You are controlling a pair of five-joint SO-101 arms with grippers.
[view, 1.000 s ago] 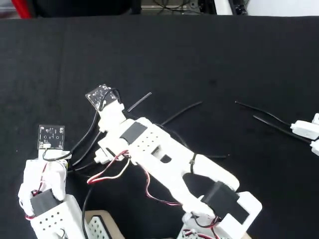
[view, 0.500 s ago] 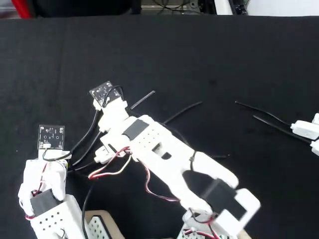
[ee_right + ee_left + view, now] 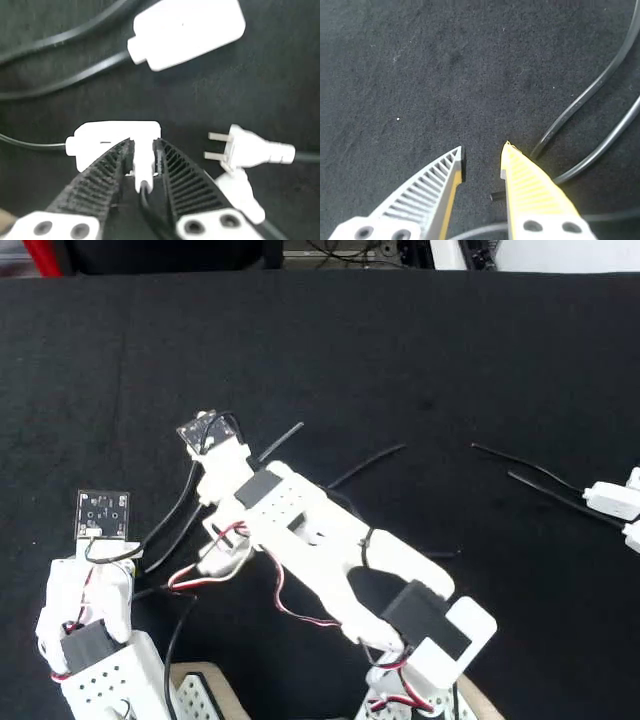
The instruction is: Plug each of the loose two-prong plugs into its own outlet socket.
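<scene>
The right gripper point(image 3: 143, 146) is clamped on a white plug point(image 3: 144, 167), held clear of the near socket point(image 3: 107, 137), probably for pushing in. A loose plug point(image 3: 250, 150) lies just beside it, with the far socket point(image 3: 185, 30) beyond. The left gripper point(image 3: 482, 150) hangs with its fingers apart over the tabletop point(image 3: 420, 65).

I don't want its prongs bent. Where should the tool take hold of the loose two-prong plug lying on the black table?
I'd grip the loose plug across its white body, behind the prongs, coming from above. It lies flat with the prongs pointing sideways, leaving the body free.
</scene>
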